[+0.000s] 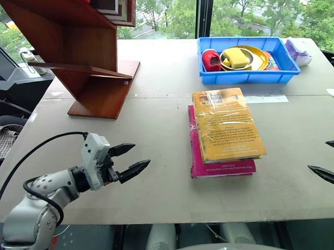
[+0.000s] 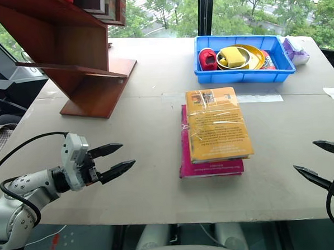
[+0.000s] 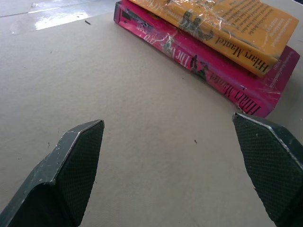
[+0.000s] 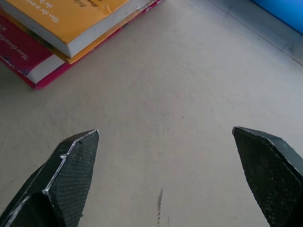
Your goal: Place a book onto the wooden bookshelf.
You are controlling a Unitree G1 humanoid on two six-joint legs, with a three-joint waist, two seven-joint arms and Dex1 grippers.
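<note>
The yellow-orange book in glossy wrap lies flat on top of a magenta-pink book in the middle of the table; its spine and pale page edge show in the wrist views. The wooden bookshelf stands at the table's far left, reddish-brown with slanted boards. My left gripper hovers open near the front left, well left of the books, fingers pointing toward them. My right gripper is open at the front right, apart from the books. Both hold nothing.
A blue plastic tray at the back right holds a red item, a yellow plate and a yellow block. A purple-white pouch lies beside it. The table's front edge runs just below both grippers.
</note>
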